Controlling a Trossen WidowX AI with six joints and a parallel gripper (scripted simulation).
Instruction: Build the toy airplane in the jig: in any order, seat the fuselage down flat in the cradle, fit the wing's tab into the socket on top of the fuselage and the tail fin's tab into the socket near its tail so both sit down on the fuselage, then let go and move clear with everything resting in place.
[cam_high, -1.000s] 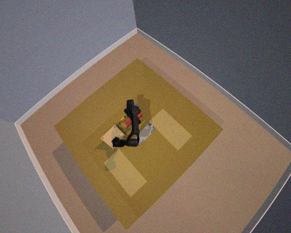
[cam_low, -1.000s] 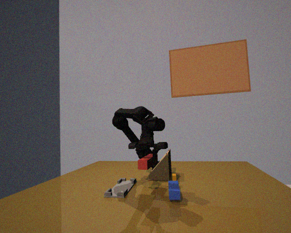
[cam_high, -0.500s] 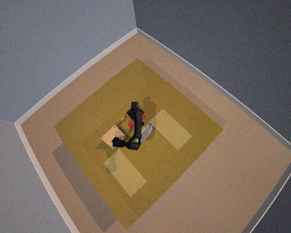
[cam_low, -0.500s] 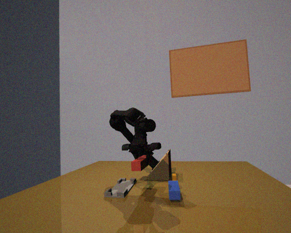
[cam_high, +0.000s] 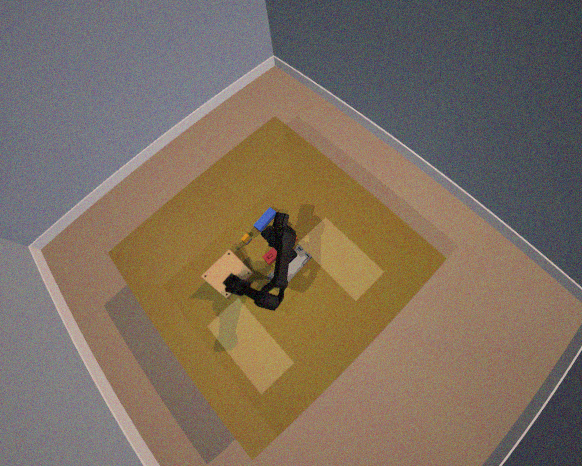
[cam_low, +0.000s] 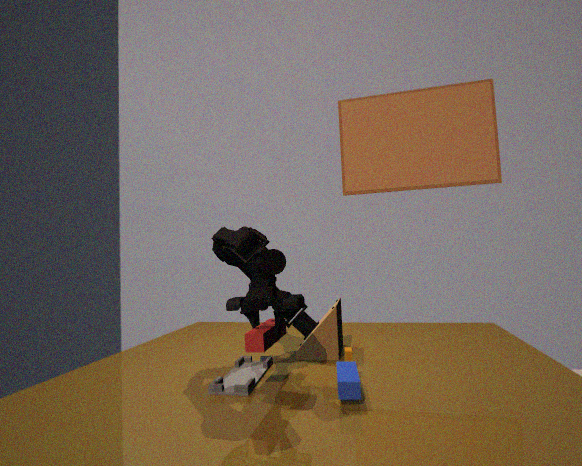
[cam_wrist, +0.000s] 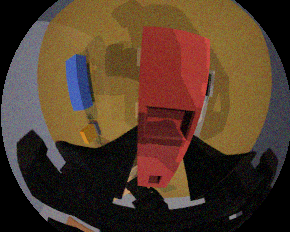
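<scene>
With its two fingers clamped on the one red fuselage (cam_high: 269, 256) (cam_low: 256, 342) (cam_wrist: 167, 70), the single gripper (cam_low: 267, 322) (cam_wrist: 160, 130) holds it up off the table (cam_high: 320, 320) (cam_low: 425, 425) (cam_wrist: 250, 75)! Two sockets show on top, one large, one small. Below sits one grey cradle (cam_high: 298, 263) (cam_low: 245, 376), the fuselage above it, not seated. Over on the table, one blue block (cam_high: 265, 219) (cam_low: 348, 381) (cam_wrist: 80, 84) and one smaller orange piece (cam_high: 246, 238) (cam_low: 348, 352) (cam_wrist: 88, 133) lie apart from the fuselage, and there's one tan panel (cam_high: 222, 270) (cam_low: 327, 332), tilted, four dark dots at its corners.
</scene>
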